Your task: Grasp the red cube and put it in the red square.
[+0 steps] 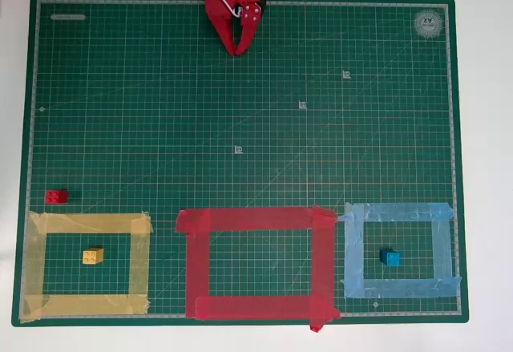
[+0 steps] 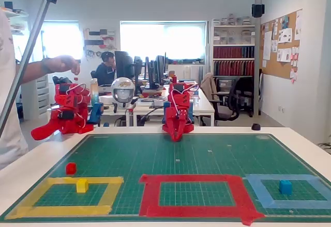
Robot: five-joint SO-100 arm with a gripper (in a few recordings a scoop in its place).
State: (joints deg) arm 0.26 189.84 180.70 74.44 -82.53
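Spread across the white table (image 1: 485, 159): a green cutting mat (image 1: 240, 111), gridded, presumably for repeatable placement. Along its near edge in the overhead view, three tape outlines side by side: yellow tape outline (image 1: 88, 224), red square (image 1: 256, 220), light blue tape outline (image 1: 397, 212), each a colour-matched target. Folded back at the far edge, the gripper (image 1: 239, 47), tips pointing down at the mat, seemingly drawn together with nothing between them, though too small to say firmly. Already inside matching outlines: yellow cube (image 1: 93, 256) and blue cube (image 1: 390, 258). Still outside, just above the yellow outline's left corner: the red cube (image 1: 56, 196), well apart from the red square and untouched.
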